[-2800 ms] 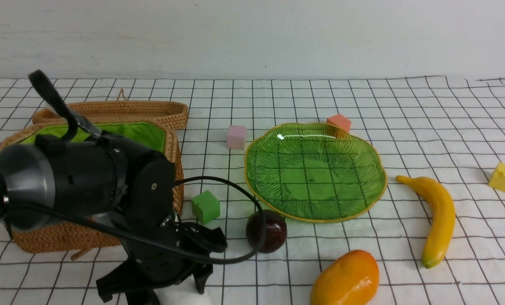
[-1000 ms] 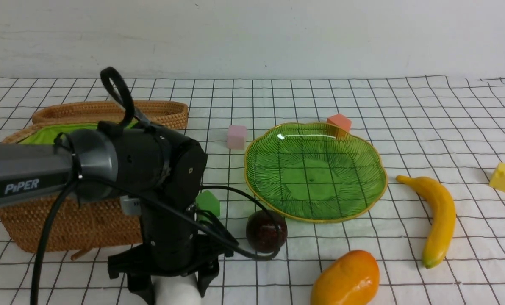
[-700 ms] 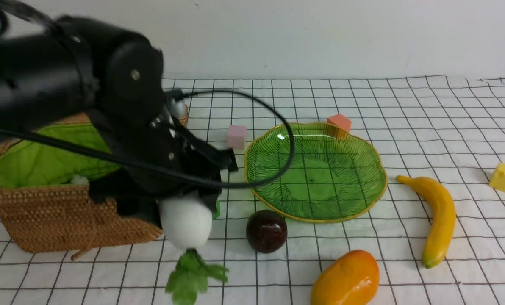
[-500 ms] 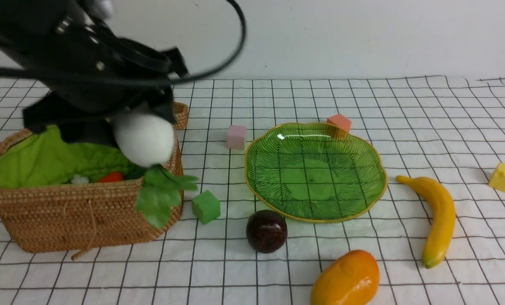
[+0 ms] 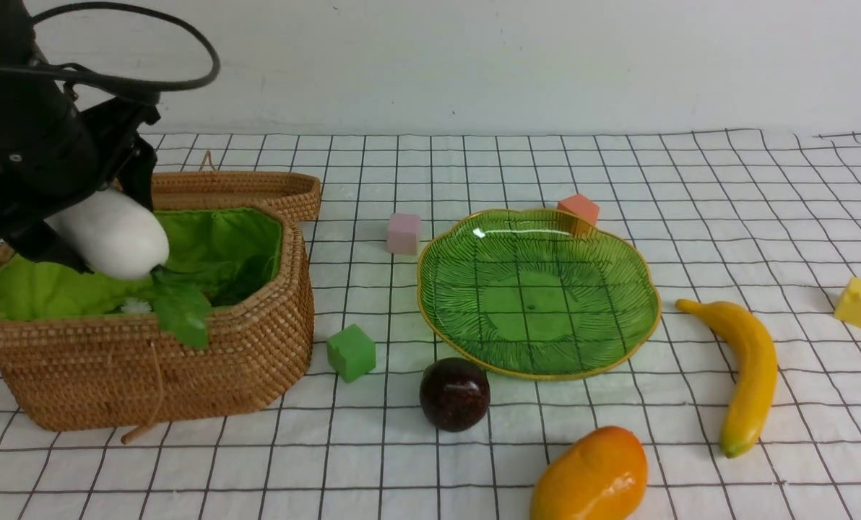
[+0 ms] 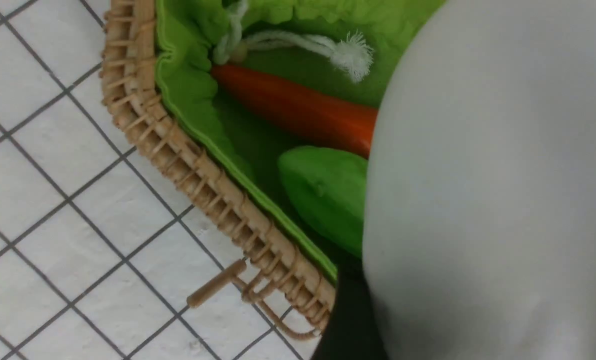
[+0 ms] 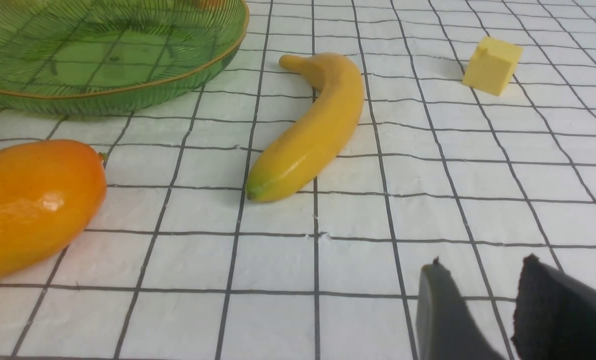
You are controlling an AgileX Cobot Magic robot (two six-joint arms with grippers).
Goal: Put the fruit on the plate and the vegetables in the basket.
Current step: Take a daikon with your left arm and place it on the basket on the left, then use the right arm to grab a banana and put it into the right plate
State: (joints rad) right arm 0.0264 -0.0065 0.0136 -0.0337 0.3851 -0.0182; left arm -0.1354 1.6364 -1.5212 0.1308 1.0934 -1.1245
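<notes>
My left gripper [image 5: 76, 217] is shut on the large white vegetable [image 5: 113, 235] and holds it tilted over the basket [image 5: 149, 375], its green leaves [image 5: 178, 307] hanging over the near rim. In the left wrist view the white vegetable [image 6: 493, 190] fills the right side, and the carrot [image 6: 298, 107] and the light-green cucumber [image 6: 325, 192] lie inside the basket [image 6: 203, 170]. The plate [image 5: 647, 289] holds nothing. The maroon fruit [image 5: 454, 394], mango [image 5: 593, 477] and banana [image 5: 752, 375] lie on the cloth. My right gripper [image 7: 483, 265] is open and empty, low over the cloth near the banana [image 7: 313, 135] and mango [image 7: 28, 200].
The wicker lid [image 5: 235, 189] leans behind the basket. A green cube [image 5: 351, 352] sits between basket and plate, a pink cube [image 5: 403, 233] left of the plate's back edge, an orange-red cube [image 5: 578, 209] behind the plate, and a yellow cube [image 5: 859, 303] at the far right.
My left arm has lifted the white vegetable from the table's front edge and carried it up and left, to over the basket. The fruits and cubes have not moved.
</notes>
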